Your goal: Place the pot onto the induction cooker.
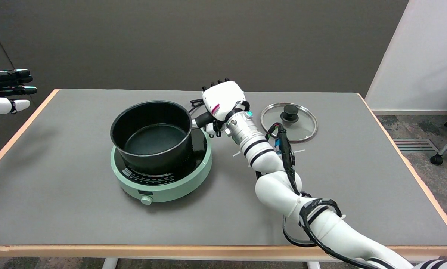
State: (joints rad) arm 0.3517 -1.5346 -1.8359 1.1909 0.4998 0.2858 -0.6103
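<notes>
A black pot [152, 136] sits on the round mint-green induction cooker [163, 183] at the table's middle left, offset toward the cooker's far left side. The pot is uncovered, with nothing visible inside. Its short black handle [202, 120] points right. My right hand [223, 100] wraps around that handle from above, back of the hand facing the camera, fingers curled over the far side and mostly hidden.
A glass lid with a black knob [289, 121] lies flat on the grey table mat to the right of my hand. A black power cord [196, 102] trails behind the cooker. The idle left hand [6, 91] hangs in the air at the upper left.
</notes>
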